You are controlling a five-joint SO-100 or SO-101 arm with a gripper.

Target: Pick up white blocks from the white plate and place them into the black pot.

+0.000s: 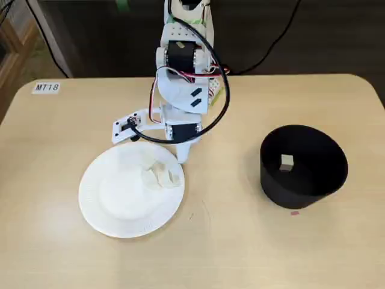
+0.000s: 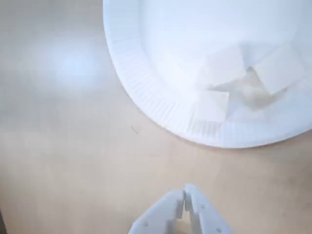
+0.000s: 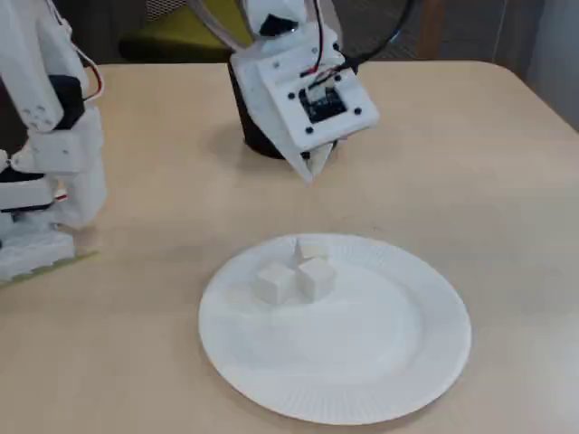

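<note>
The white plate (image 1: pixel 114 205) lies on the table left of the black pot (image 1: pixel 304 180). Three white blocks (image 1: pixel 161 174) huddle near the plate's upper right rim; they also show in the wrist view (image 2: pixel 224 66) and in the other fixed view (image 3: pixel 316 276). One white block (image 1: pixel 287 162) lies inside the pot. My gripper (image 1: pixel 182 155) is shut and empty, pointing down just outside the plate's rim (image 2: pixel 126 63), close to the blocks. Its closed tips show in the wrist view (image 2: pixel 187 192) and in the side fixed view (image 3: pixel 310 167), where the pot (image 3: pixel 258 145) is partly hidden behind it.
The arm's base (image 1: pixel 183 36) stands at the table's far edge, with black cables behind it. The same arm's base and lower links show at the left of the side fixed view. A label "MT18" (image 1: pixel 47 87) is stuck at the table's back left corner.
</note>
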